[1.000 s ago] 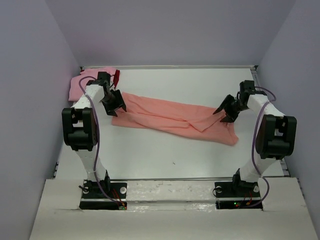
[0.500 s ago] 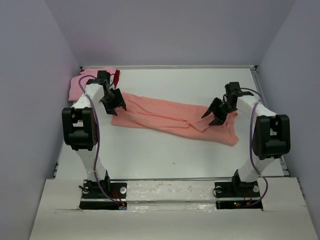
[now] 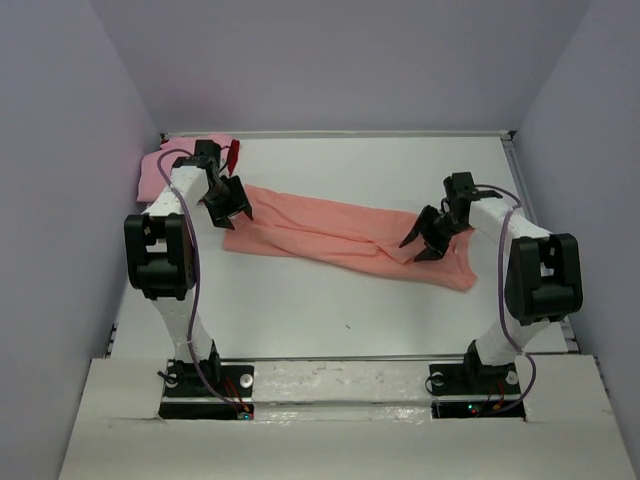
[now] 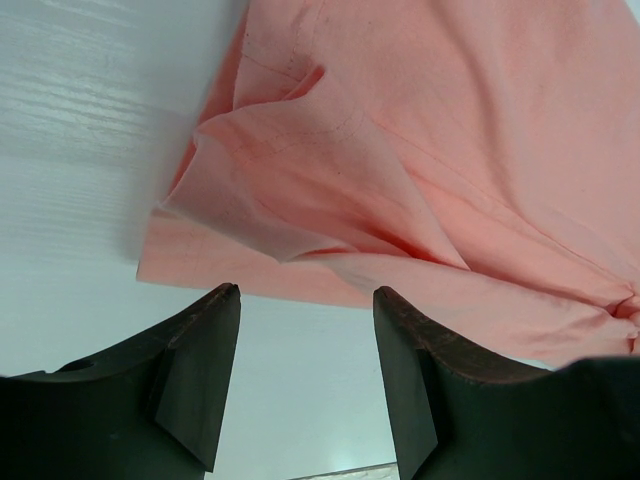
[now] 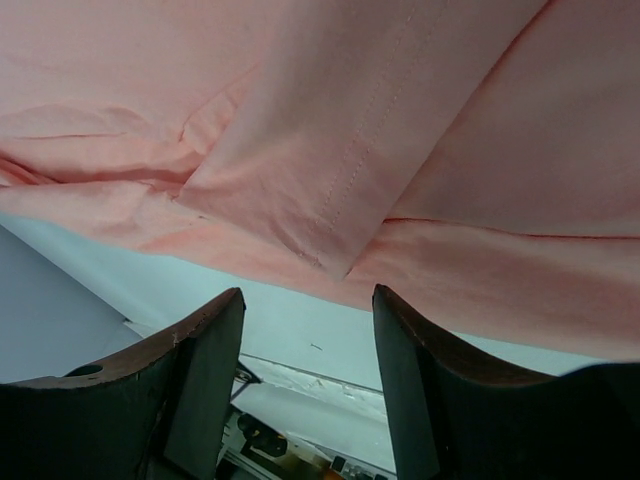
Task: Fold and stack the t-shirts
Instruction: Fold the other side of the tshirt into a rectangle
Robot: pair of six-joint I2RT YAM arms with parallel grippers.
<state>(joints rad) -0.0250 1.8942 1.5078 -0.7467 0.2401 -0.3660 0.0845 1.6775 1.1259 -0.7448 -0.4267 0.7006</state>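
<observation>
Right arm has swung inward over the last second. The right gripper (image 3: 422, 238) still hangs over the right end of the salmon-orange t-shirt (image 3: 330, 232), a little further in than before. Left gripper (image 3: 228, 203) has hardly shifted and sits at the shirt's left end.

- Shirt: lies as a long rumpled band across the table (image 3: 400, 170), running from far left to near right. It is not folded yet.
- Pincers: both spread wide in the wrist views, with nothing between the jaws. Cloth lies just ahead of the fingertips on each side: a bunched sleeve and hem edge on the left, a stitched hem flap turned over on the right.
- My read: one arm is posted at each end so I can pinch both ends together and draw the band out flat before any fold.
- Lighter pink t-shirt (image 3: 165, 165) is heaped in the far-left corner, with a dark red scrap (image 3: 233, 152) just beside it. Both look parked out of the working area, waiting their turn.
</observation>
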